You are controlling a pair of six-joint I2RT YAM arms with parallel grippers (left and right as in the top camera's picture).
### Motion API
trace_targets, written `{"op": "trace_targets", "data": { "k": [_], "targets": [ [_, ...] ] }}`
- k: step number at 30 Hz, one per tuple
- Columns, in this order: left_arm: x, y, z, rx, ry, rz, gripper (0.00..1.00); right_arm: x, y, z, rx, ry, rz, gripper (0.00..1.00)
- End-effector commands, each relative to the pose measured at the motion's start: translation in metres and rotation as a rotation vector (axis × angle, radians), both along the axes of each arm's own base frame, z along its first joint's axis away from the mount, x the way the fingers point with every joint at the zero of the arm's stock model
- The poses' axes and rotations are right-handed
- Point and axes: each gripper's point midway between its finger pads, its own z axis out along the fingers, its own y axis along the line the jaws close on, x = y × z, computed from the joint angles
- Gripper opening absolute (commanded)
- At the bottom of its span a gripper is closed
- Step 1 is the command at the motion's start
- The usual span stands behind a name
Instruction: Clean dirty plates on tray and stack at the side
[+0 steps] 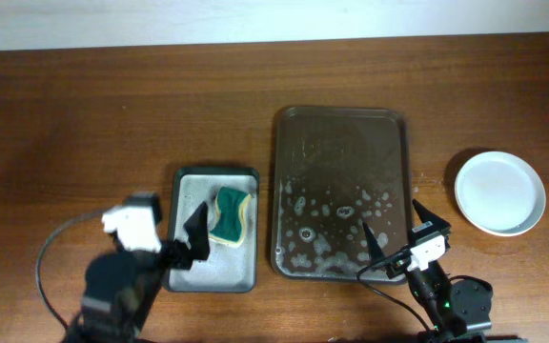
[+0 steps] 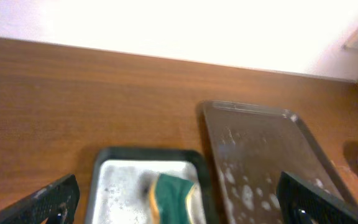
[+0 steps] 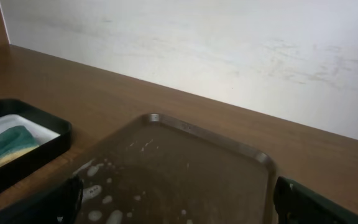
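The dark brown tray (image 1: 342,191) lies at the table's middle, holding no plates, with soap suds on its near half. It also shows in the left wrist view (image 2: 260,149) and the right wrist view (image 3: 185,168). White plates (image 1: 499,191) sit stacked on the table right of the tray; how many I cannot tell. My left gripper (image 1: 191,238) is open and empty over the near part of the small grey tray. My right gripper (image 1: 394,233) is open and empty over the brown tray's near right corner.
A green and yellow sponge (image 1: 230,215) lies in the small grey metal tray (image 1: 213,272), left of the brown tray. It shows in the left wrist view (image 2: 173,198) too. A pale wall stands behind the table's far edge.
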Motion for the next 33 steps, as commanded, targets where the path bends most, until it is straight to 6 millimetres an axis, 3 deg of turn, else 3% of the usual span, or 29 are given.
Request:
{"op": "trace_targets", "data": {
  "k": [1,6,12,18,33],
  "targets": [
    [-0.013,0.022,-0.026,-0.012,-0.082,0.073,0.99,0.000,0.000,-0.004,-0.005,0.004,-0.004,0.99],
    [-0.014,0.039,-0.037,-0.052,-0.236,0.120,0.99,0.000,0.000,-0.004,-0.005,0.004,-0.004,0.99],
    [0.003,0.042,-0.060,-0.061,-0.332,0.135,0.99,0.000,0.000,-0.004,-0.005,0.004,-0.004,0.99],
    [0.003,0.044,-0.080,-0.054,-0.253,0.147,0.99,0.000,0.000,-0.004,-0.005,0.004,-0.004,0.99],
    [0.003,0.044,-0.081,-0.053,-0.248,0.147,0.99,0.000,0.000,-0.004,-0.005,0.004,-0.004,0.99]
  ]
}}
